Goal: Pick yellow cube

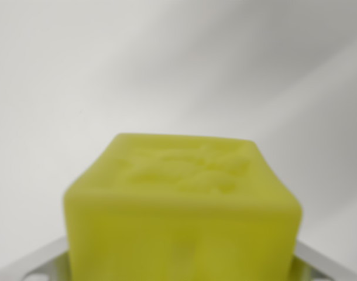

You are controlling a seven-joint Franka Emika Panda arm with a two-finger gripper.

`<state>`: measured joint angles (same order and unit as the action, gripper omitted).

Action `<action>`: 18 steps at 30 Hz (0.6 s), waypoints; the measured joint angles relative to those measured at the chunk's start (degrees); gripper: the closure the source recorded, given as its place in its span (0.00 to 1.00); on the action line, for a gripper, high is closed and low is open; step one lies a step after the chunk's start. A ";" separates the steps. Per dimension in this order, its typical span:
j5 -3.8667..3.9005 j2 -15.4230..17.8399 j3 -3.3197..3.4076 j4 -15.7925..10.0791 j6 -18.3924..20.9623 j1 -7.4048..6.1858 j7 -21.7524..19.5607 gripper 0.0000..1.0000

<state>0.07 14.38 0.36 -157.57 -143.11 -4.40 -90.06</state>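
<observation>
One blurred yellow cube (181, 216) fills lower frame.

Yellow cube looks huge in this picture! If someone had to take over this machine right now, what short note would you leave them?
Gripper: only bits of pale metal show at the bottom corners; open or shut cannot be told.
Yellow cube: right up against the wrist camera, blurred, filling the lower middle, raised pattern on its top face.
Background: plain white surface, nothing else visible.
Done: the gripper is at the cube.
Left: check that the grip is firm; whether the cube is lifted cannot be told.
</observation>
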 joint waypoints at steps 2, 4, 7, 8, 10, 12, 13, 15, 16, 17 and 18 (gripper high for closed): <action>0.00 0.76 0.00 0.21 0.97 0.00 -0.01 1.00; 0.01 1.49 0.00 0.43 1.93 0.00 -0.01 1.00; 0.01 2.57 0.00 0.80 3.36 0.00 -0.01 1.00; 0.01 2.91 0.00 0.93 3.84 0.00 -0.01 1.00; 0.02 3.60 0.00 1.20 4.78 0.00 -0.02 1.00; 0.02 4.25 0.00 1.48 5.73 0.00 -0.02 1.00; 0.02 4.58 0.00 1.62 6.20 0.00 -0.02 1.00; 0.03 5.23 0.00 1.92 7.15 0.00 -0.03 1.00; 0.03 5.53 0.00 2.08 7.61 0.00 -0.03 1.00; 0.03 5.83 0.00 2.23 8.07 0.00 -0.03 1.00; 0.03 6.15 0.00 2.39 8.53 0.00 -0.03 1.00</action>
<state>0.10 20.53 0.36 -155.17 -134.57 -4.40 -90.08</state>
